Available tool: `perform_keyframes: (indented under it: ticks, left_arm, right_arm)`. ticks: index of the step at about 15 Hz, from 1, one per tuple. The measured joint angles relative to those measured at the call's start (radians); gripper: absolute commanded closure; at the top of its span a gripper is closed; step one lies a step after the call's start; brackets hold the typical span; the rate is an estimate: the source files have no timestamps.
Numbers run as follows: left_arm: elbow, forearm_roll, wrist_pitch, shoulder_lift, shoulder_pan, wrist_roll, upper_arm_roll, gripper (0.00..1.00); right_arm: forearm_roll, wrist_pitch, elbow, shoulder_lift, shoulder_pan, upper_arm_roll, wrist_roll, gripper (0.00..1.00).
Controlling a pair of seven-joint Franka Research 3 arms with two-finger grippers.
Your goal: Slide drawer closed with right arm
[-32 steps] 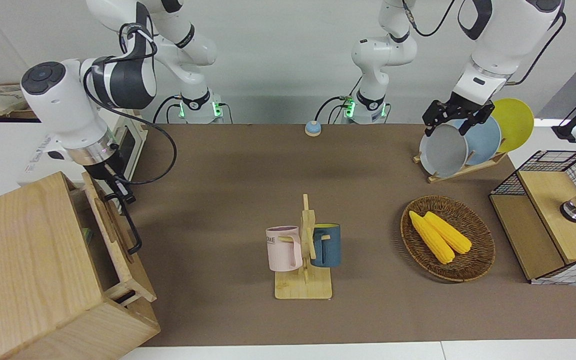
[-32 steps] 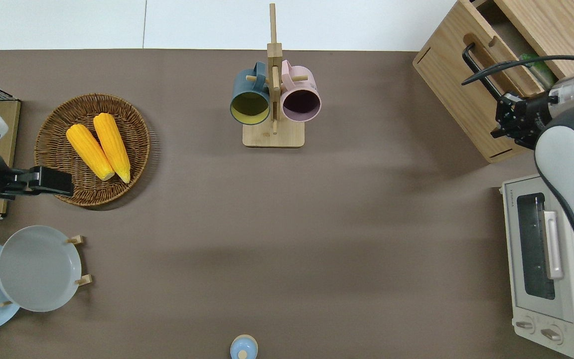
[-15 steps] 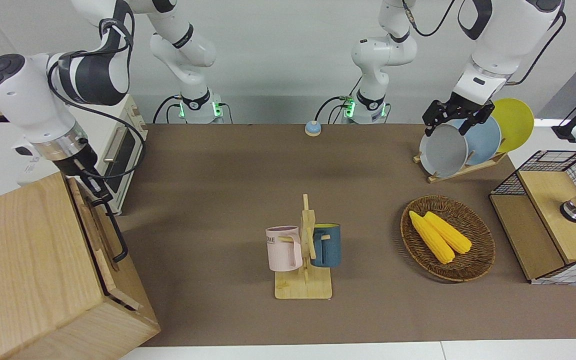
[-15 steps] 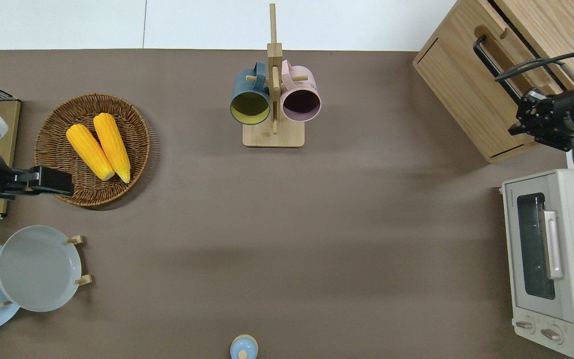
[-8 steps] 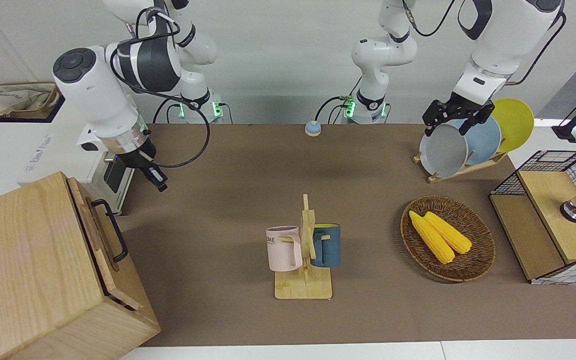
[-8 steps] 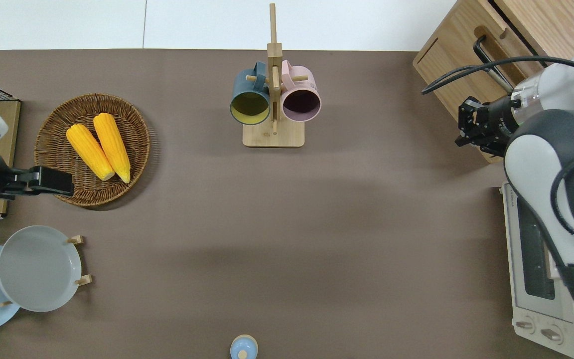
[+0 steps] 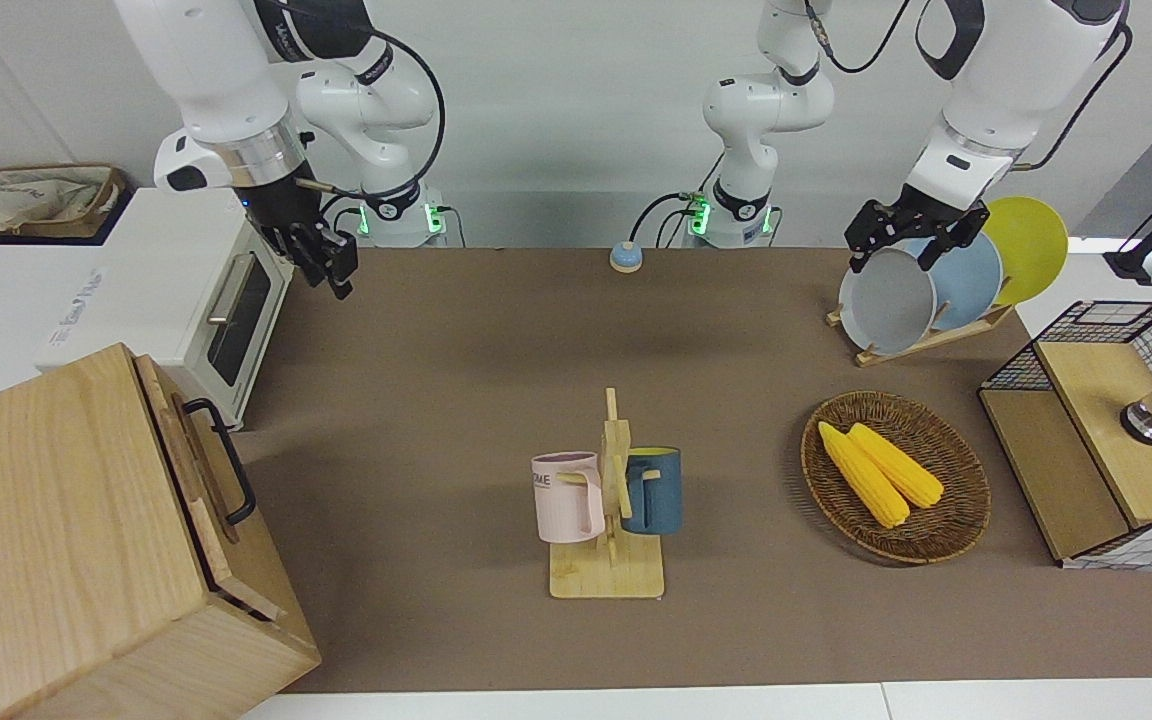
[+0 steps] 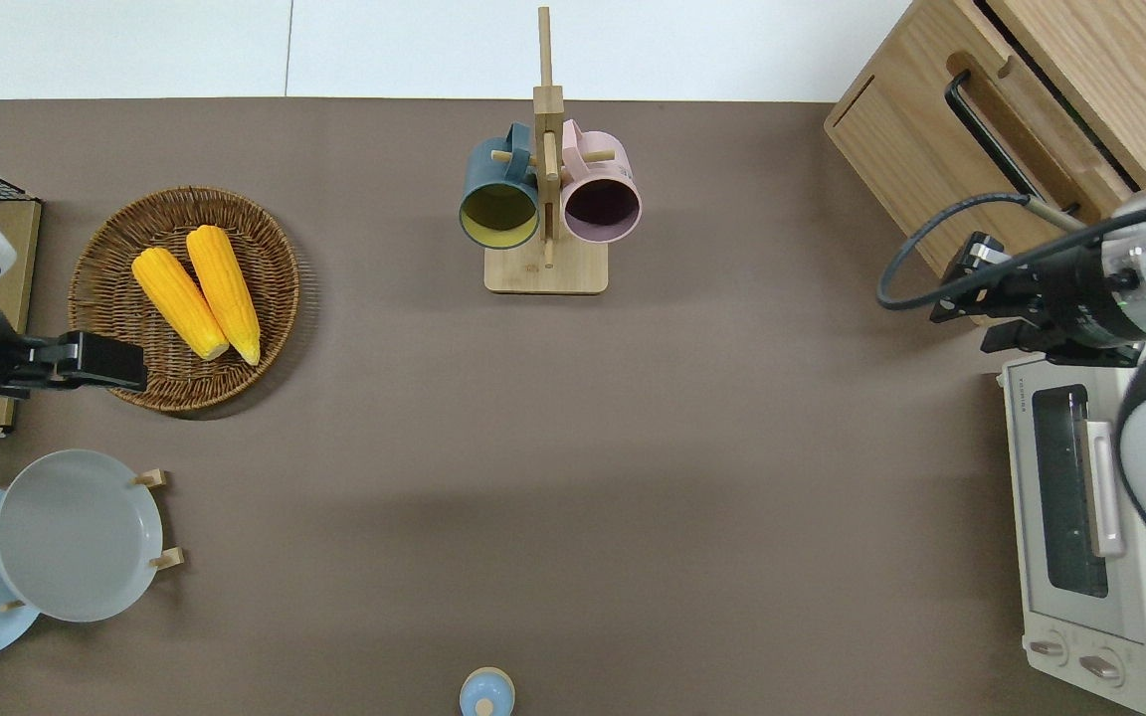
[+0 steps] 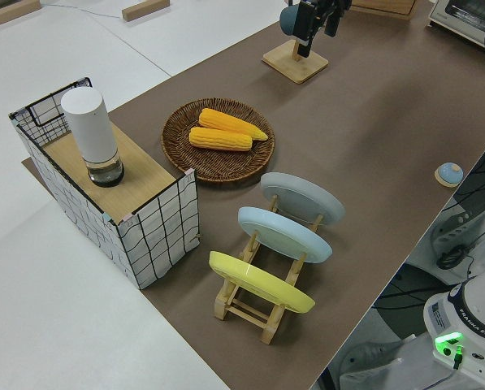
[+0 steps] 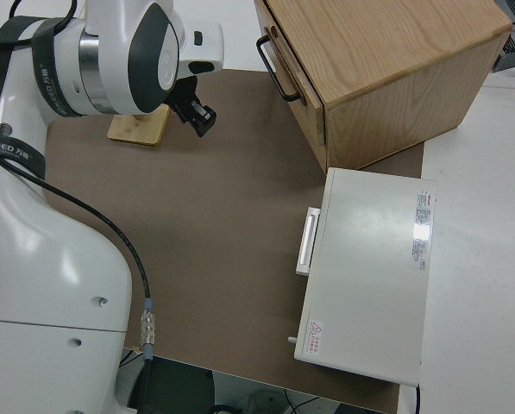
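The light-wood drawer (image 7: 204,500) sits shut, its front panel flush with the big wood cabinet (image 7: 46,520) at the right arm's end of the table. Its black loop handle (image 7: 239,478) is free. The drawer also shows in the overhead view (image 8: 1036,129) and the right side view (image 10: 293,65). My right gripper (image 7: 331,265) is up in the air, apart from the drawer. In the overhead view it (image 8: 966,288) is over the mat by the cabinet's corner nearest the robots, next to the toaster oven. It holds nothing. My left arm is parked, its gripper (image 7: 901,240) open.
A white toaster oven (image 7: 186,290) stands beside the cabinet, nearer to the robots. A wooden mug rack (image 7: 611,510) with two mugs stands mid-table. A wicker basket (image 7: 946,530) with corn, a plate rack (image 7: 926,285) and a wire-mesh box (image 7: 1096,440) lie toward the left arm's end.
The drawer went from pulled out to fully shut under my right gripper's push. The right gripper then left the drawer front, rose and drew back toward the robots, past the toaster oven.
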Motion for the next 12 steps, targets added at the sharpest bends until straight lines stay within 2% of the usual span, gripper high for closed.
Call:
perform_keyframes:
  ticks: [3,6,9,12]
  left_arm:
    - [0.000,0.000,0.000,0.000,0.000,0.000,0.000,0.00]
    - [0.000,0.000,0.000,0.000,0.000,0.000,0.000,0.00]
    - [0.000,0.000,0.000,0.000,0.000,0.000,0.000,0.00]
    - [0.000,0.000,0.000,0.000,0.000,0.000,0.000,0.00]
  right_arm:
    - [0.000,-0.014,-0.012,-0.051,0.000,-0.002,-0.112,0.017]
    - [0.000,-0.017,-0.059,-0.114,-0.007,-0.009,-0.274,0.015]
    - [0.000,-0.017,-0.093,-0.153,-0.031,-0.010,-0.348,0.015]
    - [0.000,-0.017,-0.117,-0.172,-0.066,-0.010,-0.485,0.015]
